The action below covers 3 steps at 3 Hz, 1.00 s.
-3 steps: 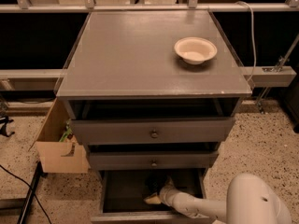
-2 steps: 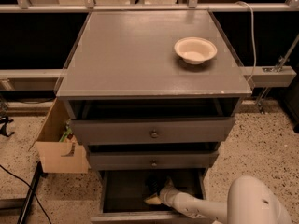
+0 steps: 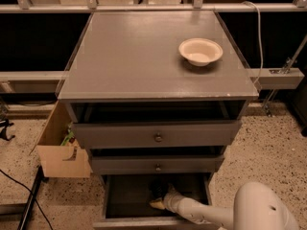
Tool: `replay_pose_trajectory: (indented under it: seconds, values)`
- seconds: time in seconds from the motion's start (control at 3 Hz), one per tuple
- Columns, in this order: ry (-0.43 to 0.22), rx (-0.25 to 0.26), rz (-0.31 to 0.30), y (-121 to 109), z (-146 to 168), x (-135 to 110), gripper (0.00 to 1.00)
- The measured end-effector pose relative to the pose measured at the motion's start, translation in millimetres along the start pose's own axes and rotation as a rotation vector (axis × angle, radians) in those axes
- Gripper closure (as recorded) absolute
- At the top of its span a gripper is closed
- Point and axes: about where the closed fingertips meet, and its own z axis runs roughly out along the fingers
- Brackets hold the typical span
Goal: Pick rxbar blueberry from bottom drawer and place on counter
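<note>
Grey counter (image 3: 139, 56) carries only a pale bowl (image 3: 200, 51) at its far right; no snack bar lies there, so the pick looks to be the step in hand; the gripper (image 3: 157, 193) sits inside the open bottom drawer (image 3: 124, 196), near its middle; its opening and any hold I cannot tell; the dark snack bar cannot be made out against the dark interior. Next probably calls for a sure grasp, then a lift clear of the upper drawers. Speckled floor (image 3: 273, 147); cardboard box (image 3: 60, 153) at left.

Arm (image 3: 196, 211): smooth white tube w/ big rounded white shell, few small dark dots. Gripper (image 3: 158, 196): dark, yellowish bit, near-centre inside bottom drawer (image 3: 127, 198).
</note>
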Motion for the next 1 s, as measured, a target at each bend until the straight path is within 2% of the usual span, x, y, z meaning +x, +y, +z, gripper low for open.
replay_pose_trajectory:
  seconds: [0.33, 0.67, 1.0]
  values:
    - [0.002, 0.002, 0.001, 0.0, 0.2, 0.8, 0.41]
    - [0.002, 0.002, 0.001, 0.0, 0.2, 0.8, 0.53]
    - [0.004, 0.009, 0.000, -1.5, -1.1, -0.2, 0.72]
